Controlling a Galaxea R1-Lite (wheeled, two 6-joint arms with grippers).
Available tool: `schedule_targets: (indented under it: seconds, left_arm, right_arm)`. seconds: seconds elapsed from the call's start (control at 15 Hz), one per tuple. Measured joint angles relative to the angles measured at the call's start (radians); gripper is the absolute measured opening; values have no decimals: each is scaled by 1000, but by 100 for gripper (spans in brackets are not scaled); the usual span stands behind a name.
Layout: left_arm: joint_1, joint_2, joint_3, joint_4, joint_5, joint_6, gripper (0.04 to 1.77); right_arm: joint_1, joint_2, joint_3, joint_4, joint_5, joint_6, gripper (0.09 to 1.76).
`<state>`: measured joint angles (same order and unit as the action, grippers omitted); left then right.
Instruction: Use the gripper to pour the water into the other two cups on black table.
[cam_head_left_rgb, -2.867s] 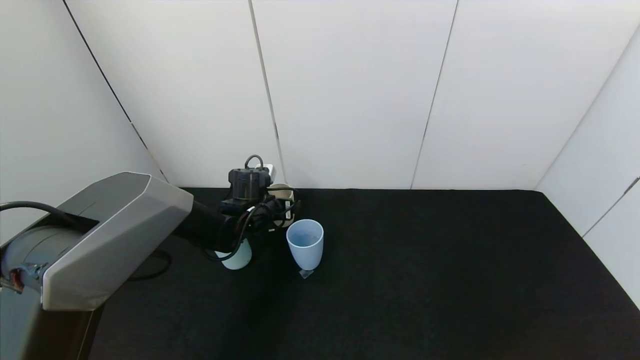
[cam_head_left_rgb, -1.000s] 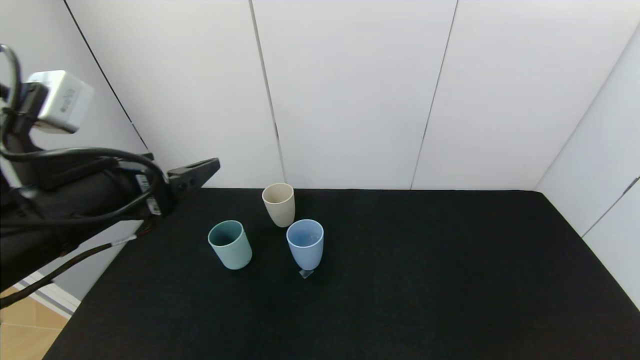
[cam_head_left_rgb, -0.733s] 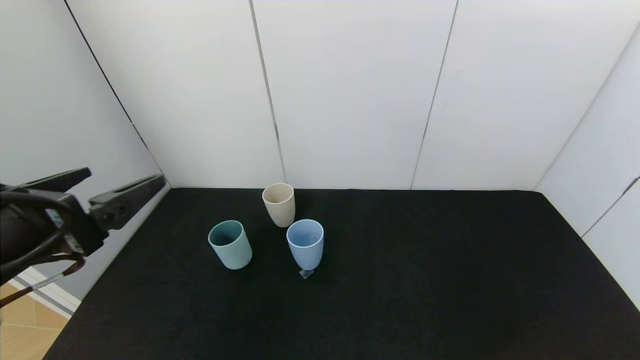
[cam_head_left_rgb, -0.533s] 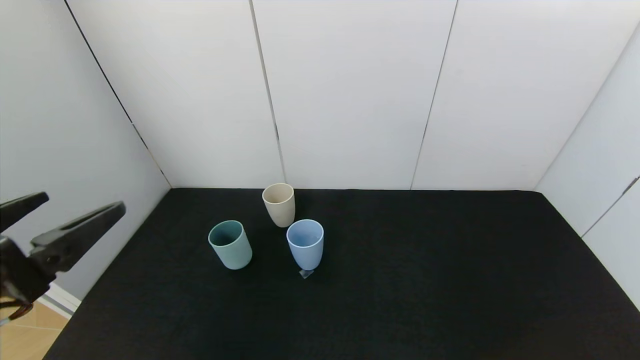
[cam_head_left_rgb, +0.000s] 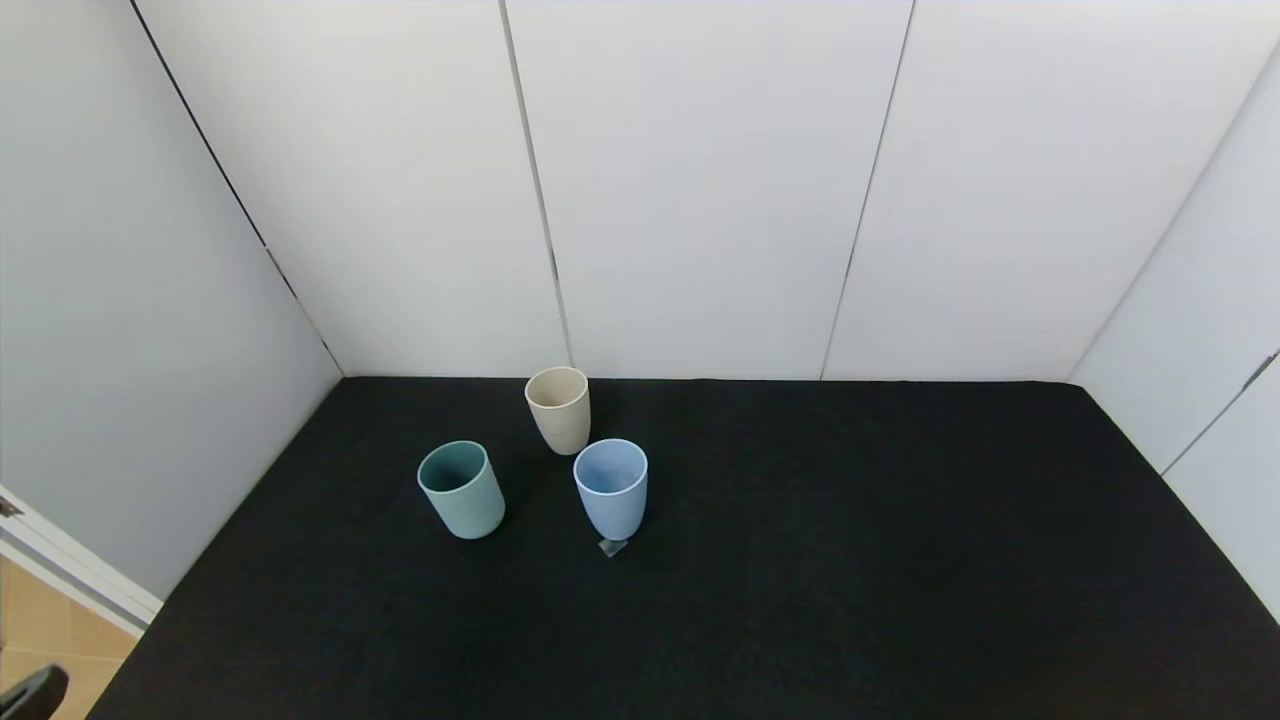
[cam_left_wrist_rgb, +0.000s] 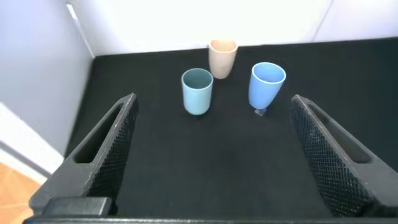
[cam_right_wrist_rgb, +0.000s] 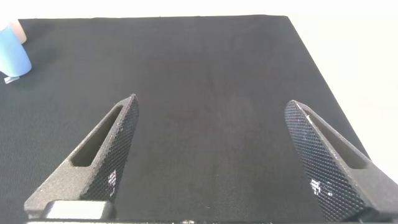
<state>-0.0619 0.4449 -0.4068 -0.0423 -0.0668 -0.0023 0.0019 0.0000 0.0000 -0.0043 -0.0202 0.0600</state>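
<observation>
Three cups stand upright on the black table, left of its middle: a teal-green cup, a light blue cup and a cream-beige cup behind them. My left gripper is open and empty, held back from the table's left front, looking at the teal-green cup, the light blue cup and the beige cup. Only a dark tip of it shows in the head view. My right gripper is open and empty above the table's right part.
White wall panels close the table at the back and both sides. A small clear scrap lies at the light blue cup's foot. The wood floor shows past the table's left front corner.
My left arm has drawn back from the cups, leftward and up, almost out of the head view, with its gripper open. The beige cup stands free on the table.
</observation>
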Motion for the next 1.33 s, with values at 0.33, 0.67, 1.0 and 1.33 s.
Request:
schedule_targets:
  seconds: [0.33,0.67,1.0,1.33]
  left_arm:
    - [55,-219,68,91,-1,2,172]
    - [63,-390,216,82,1,15,172]
    - [63,-443,370,-49,3,63,172]
    - [62,-446,405,-7,43,41,172]
  right_arm:
    - [0,0,0,0,0,0,171]
    - [0,0,0,0,0,0,171]
    - [0,0,0,0,0,-1,171]
    - [0,0,0,0,0,0,171]
